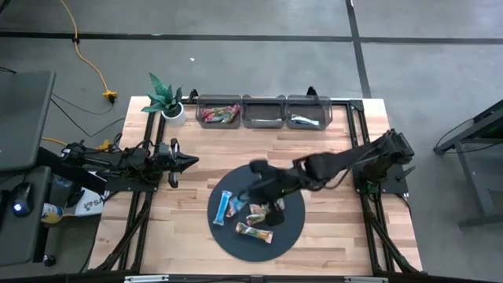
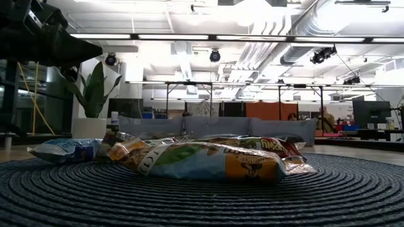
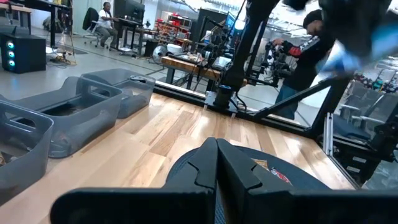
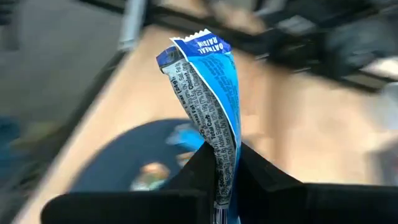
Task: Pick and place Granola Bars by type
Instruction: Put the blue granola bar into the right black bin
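While your right end effector [image 4: 217, 168] hangs above the dark round mat [image 1: 256, 216], you can see in its wrist view that its two fingers are pinched on a light blue granola bar [image 4: 208, 99], which stands up from between them with the crimped end farthest from the fingers. Below that end effector, on the mat, lie the other bars: a light blue one [image 1: 226, 206] toward the left arm's side, a multicoloured one [image 1: 255, 229] near the mat's front edge, and at least one more [image 1: 258, 217] between them, partly hidden by the arm. From surface height, you see a multicoloured wrapper [image 2: 208, 161] closest, with a blue one [image 2: 63, 150] beside it. Your left end effector [image 3: 217, 180] waits well apart from the mat over the wooden surface [image 1: 196, 149], its fingers pressed together on nothing. Farthest from both end effectors, three clear bins line the back edge: one [image 1: 219, 112] holds reddish wrappers, the middle one [image 1: 263, 111] looks dark inside, and the third [image 1: 309, 112] holds something pale. A potted plant [image 1: 167, 98] stands beside the first bin.
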{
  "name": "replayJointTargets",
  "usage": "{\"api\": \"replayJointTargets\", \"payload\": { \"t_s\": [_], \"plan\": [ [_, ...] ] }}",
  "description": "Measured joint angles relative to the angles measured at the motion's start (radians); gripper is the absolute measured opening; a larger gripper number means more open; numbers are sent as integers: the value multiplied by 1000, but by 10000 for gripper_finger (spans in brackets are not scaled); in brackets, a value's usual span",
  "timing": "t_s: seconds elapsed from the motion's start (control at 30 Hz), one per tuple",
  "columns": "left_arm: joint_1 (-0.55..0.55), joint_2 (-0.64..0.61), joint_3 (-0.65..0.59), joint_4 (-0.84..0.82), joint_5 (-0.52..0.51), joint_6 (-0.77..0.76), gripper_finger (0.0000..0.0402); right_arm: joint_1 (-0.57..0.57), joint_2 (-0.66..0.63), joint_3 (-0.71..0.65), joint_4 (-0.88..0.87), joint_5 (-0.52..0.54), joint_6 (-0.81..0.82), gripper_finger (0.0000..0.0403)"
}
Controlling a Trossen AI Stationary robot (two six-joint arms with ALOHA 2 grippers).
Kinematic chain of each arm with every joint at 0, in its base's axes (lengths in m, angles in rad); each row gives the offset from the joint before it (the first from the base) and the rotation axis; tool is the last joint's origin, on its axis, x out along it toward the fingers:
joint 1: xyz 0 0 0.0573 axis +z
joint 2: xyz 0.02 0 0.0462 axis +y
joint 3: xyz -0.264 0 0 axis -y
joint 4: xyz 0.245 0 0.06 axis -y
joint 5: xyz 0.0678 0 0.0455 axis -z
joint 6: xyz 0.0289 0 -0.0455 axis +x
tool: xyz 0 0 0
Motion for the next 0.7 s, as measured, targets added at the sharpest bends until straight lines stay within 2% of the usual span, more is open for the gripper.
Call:
{"api": "replayJointTargets", "payload": {
  "t_s": [0.4,0.6,0.7],
  "plan": [
    [0,0,0,0,0,0,1,-154,-1,324,-212,493,-180,23],
    [0,0,0,0,0,0,1,-260,-1,376,-253,657,-267,22],
    [0,0,0,0,0,0,1,-328,-1,377,-316,685,-285,28]
  ]
}}
